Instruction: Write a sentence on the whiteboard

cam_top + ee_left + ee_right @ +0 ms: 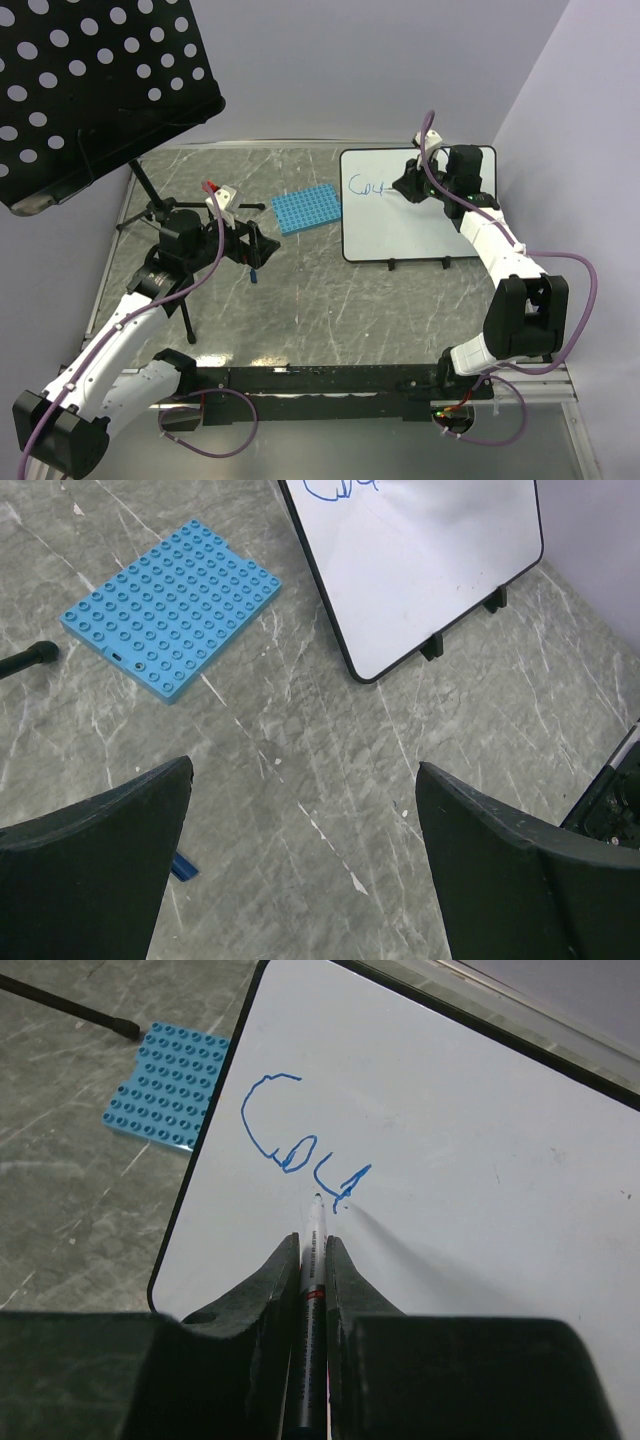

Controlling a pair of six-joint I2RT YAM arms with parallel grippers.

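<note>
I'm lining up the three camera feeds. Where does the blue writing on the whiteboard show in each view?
Top external: blue writing at the whiteboard's upper left.
Left wrist: only part of it, cut by the top edge.
Right wrist: centre, just beyond the marker.
Shared landmark: the blue studded plate, left of the board in all three.

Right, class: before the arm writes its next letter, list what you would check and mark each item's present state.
1. The marker clamped in the right jaws: ok.
2. Its tip touching the whiteboard: cannot tell; it sits right by the last stroke.
3. Bare board to the right of the blue writing: ok.
4. The whiteboard standing on its feet: ok.
5. The left jaws open, empty, away from the board: ok.
6. Writing complete: not ok; only a few letters so far.
</note>
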